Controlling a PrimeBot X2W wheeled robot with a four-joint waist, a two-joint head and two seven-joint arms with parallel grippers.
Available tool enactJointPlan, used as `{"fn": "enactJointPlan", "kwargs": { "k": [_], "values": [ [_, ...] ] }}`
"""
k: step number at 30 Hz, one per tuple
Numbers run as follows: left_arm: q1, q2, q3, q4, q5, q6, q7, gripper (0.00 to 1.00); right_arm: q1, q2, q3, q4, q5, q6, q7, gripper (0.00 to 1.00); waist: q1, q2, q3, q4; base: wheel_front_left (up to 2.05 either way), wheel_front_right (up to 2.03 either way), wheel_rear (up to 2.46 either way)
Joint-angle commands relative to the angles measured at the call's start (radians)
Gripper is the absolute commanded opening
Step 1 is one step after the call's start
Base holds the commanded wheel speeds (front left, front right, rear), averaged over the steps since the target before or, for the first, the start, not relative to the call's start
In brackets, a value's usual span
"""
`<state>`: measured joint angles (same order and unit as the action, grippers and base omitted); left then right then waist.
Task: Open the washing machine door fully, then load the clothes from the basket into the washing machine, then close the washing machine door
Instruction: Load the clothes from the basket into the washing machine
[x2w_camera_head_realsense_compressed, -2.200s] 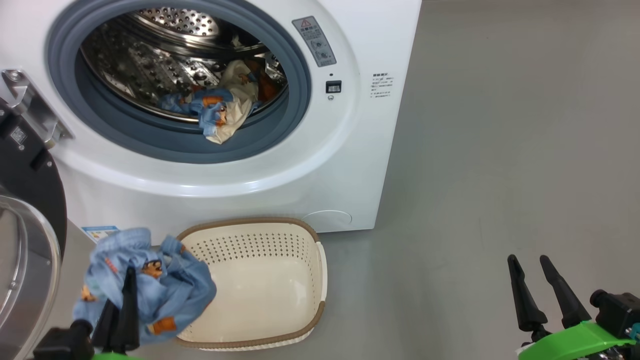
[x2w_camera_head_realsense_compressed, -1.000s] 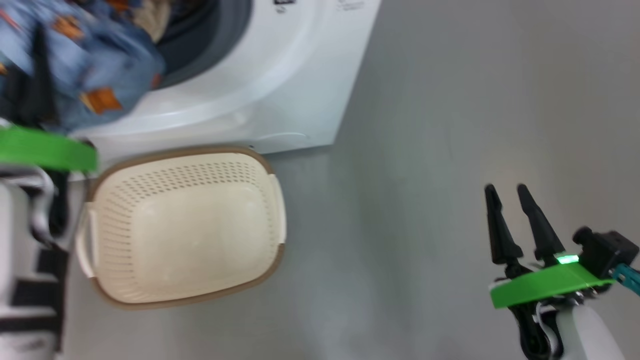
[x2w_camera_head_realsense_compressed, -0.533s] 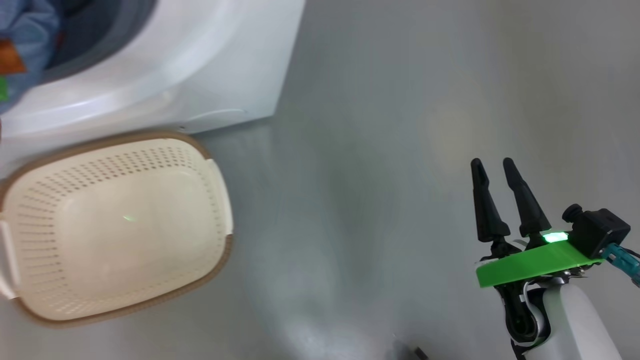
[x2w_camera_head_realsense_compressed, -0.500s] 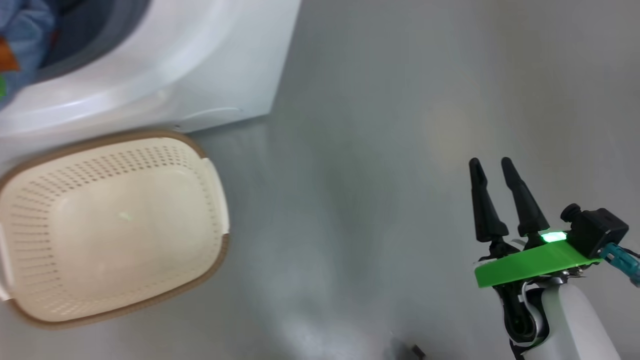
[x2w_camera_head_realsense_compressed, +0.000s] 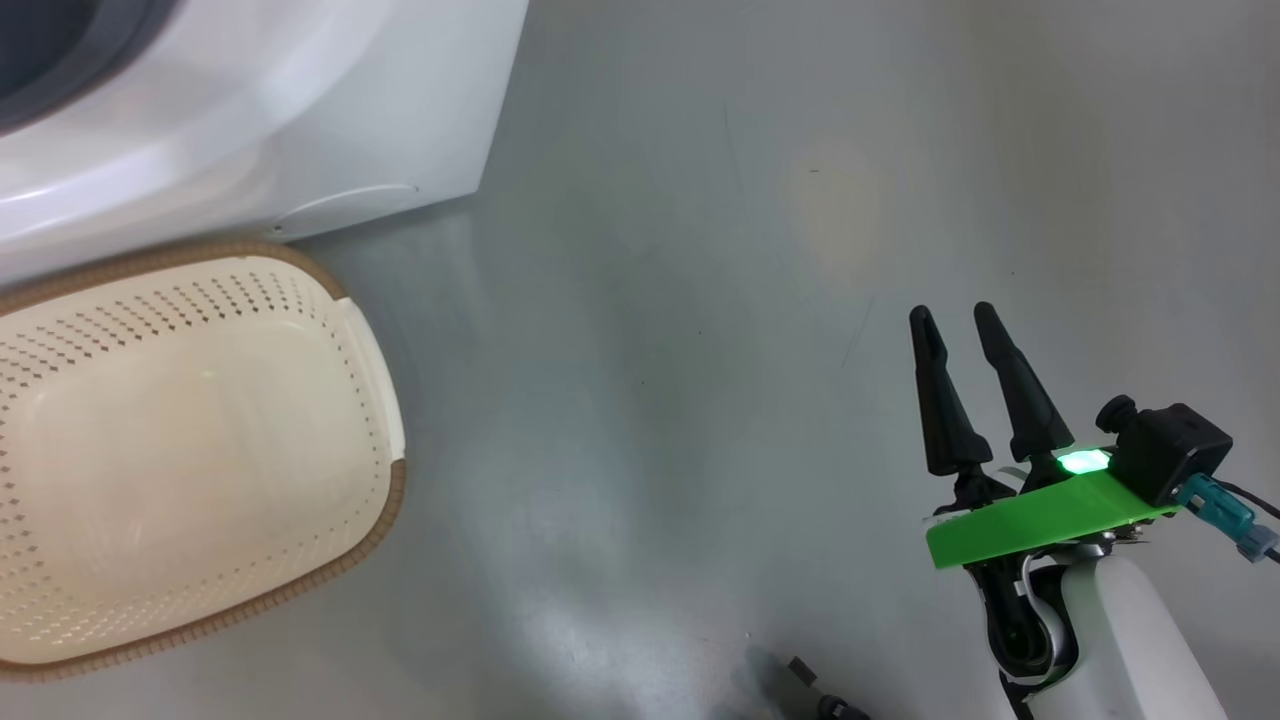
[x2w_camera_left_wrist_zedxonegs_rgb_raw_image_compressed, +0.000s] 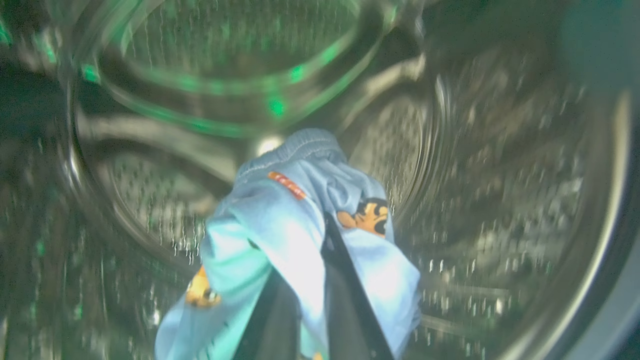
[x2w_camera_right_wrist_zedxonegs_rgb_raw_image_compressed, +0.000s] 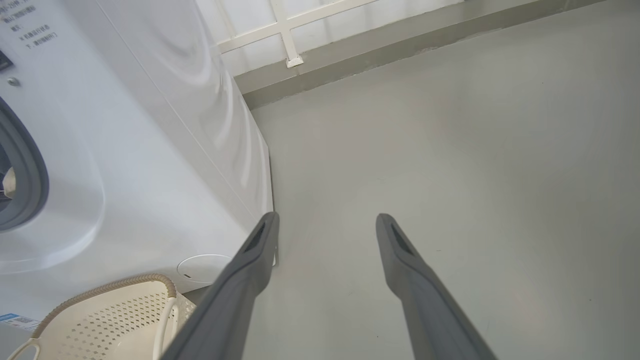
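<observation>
Turning has swung our head camera rightward since half a second ago, so the washing machine (x2w_camera_head_realsense_compressed: 300, 120) and basket (x2w_camera_head_realsense_compressed: 395, 490) now sit at the left edge. Our left claw (x2w_camera_left_wrist_zedxonegs_rgb_raw_image_compressed: 322, 240), pinched shut on a blue garment (x2w_camera_left_wrist_zedxonegs_rgb_raw_image_compressed: 280, 220), holds it inside the steel drum (x2w_camera_left_wrist_zedxonegs_rgb_raw_image_compressed: 500, 200). Our right claw (x2w_camera_head_realsense_compressed: 953, 315) hangs spread wide, gripping nothing, over bare floor (x2w_camera_head_realsense_compressed: 700, 300), well clear of the machine's corner.

Grey floor (x2w_camera_head_realsense_compressed: 700, 350) lay smooth and glossy, faint scuff lines across it. Pale yellowish patch (x2w_camera_head_realsense_compressed: 835, 215) showed on it. Small dark object (x2w_camera_head_realsense_compressed: 805, 675) at bottom edge, too blurred to identify. Behind: white framed panels (x2w_camera_right_wrist_zedxonegs_rgb_raw_image_compressed: 320, 22) above grey-green skirting (x2w_camera_right_wrist_zedxonegs_rgb_raw_image_compressed: 400, 40).
</observation>
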<state>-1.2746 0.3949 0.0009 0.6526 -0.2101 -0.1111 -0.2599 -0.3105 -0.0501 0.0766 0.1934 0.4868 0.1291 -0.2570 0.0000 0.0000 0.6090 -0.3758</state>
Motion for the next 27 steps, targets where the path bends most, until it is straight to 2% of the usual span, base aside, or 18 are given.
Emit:
{"fn": "enactJointPlan", "kwargs": {
  "k": [1,2,3,4,6,17,27],
  "values": [
    [0.050,0.031,0.016,0.036,0.012,-0.004,-0.002,0.00,-0.001,-0.002,0.021,-0.018,0.005,0.002,-0.005,1.00,0.0000,0.0000,-0.005,0.001,0.00,0.00,0.00],
    [0.062,0.024,0.021,0.086,0.005,-0.005,-0.002,0.32,0.000,-0.002,0.023,-0.016,0.005,0.002,-0.005,1.00,0.0000,0.0000,-0.010,0.001,0.00,0.00,0.00],
    [0.068,0.023,0.019,0.133,0.006,-0.007,-0.002,0.48,0.001,-0.001,0.026,-0.015,0.005,0.002,-0.005,1.00,0.0000,0.0000,-0.013,0.001,0.00,0.00,0.00],
    [0.072,0.022,0.019,0.183,0.005,-0.008,-0.002,0.82,0.002,-0.001,0.028,-0.014,0.005,0.002,-0.005,1.00,0.0000,0.0000,-0.017,0.001,0.00,0.00,0.00],
    [0.064,0.019,0.012,0.276,0.002,-0.010,-0.002,1.00,0.005,-0.001,0.031,-0.014,0.004,0.002,-0.005,1.00,0.0000,0.0000,-0.022,0.002,0.00,0.00,0.00],
    [0.023,0.008,-0.033,0.495,0.008,-0.017,-0.001,1.00,0.019,-0.001,0.031,-0.010,-0.002,0.002,-0.005,1.00,0.0000,0.0000,-0.063,0.023,0.00,0.00,0.00],
    [0.053,-0.022,-0.078,0.544,0.008,-0.019,-0.002,1.00,0.034,-0.014,0.028,-0.008,-0.007,0.002,-0.005,1.00,0.0000,0.0000,-0.114,0.059,0.00,0.00,0.00]
  ]
}}
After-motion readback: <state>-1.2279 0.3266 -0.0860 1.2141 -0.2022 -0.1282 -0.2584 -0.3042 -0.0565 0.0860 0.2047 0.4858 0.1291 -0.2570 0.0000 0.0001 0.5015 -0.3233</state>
